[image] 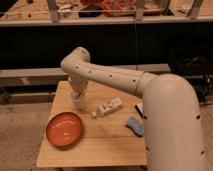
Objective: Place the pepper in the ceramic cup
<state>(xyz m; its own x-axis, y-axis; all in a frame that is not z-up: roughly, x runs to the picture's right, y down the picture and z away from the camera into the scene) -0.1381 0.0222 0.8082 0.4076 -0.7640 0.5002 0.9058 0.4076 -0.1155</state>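
The small white ceramic cup (79,103) stands on the wooden table (100,145), near its far left side. My gripper (77,93) points down from the bent white arm (115,77) and sits right over the cup's mouth, hiding its rim. The pepper does not show; it may be hidden by the gripper or inside the cup.
An orange round plate (65,129) lies at the front left of the table. A white bottle (108,107) lies on its side at the middle. A blue object (134,125) lies at the right, next to my arm's large white body (170,125). A dark shelf runs behind.
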